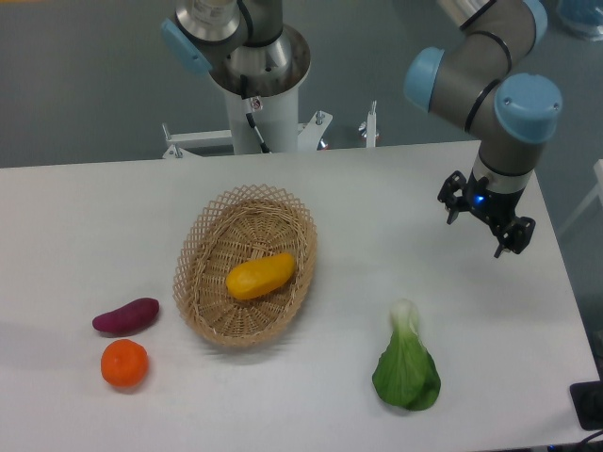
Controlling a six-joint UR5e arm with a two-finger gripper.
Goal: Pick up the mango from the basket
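The mango (260,276) lies inside the basket (203,247) — long axis slanting up to the right — well off to the left of and nearer than the tool (485,226), whose fingers spread wide, holding nothing.

The mango (260,275) — smooth, yellow-orange, oblong — lies on its side in the middle of the basket (209,233), its ends toward two and eight o'clock. The basket is oval, shallow, tan wicker with lattice rim.

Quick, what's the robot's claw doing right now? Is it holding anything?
Gripper: open and holding nothing, over the table to the right of the basket. The mango lies in the basket.
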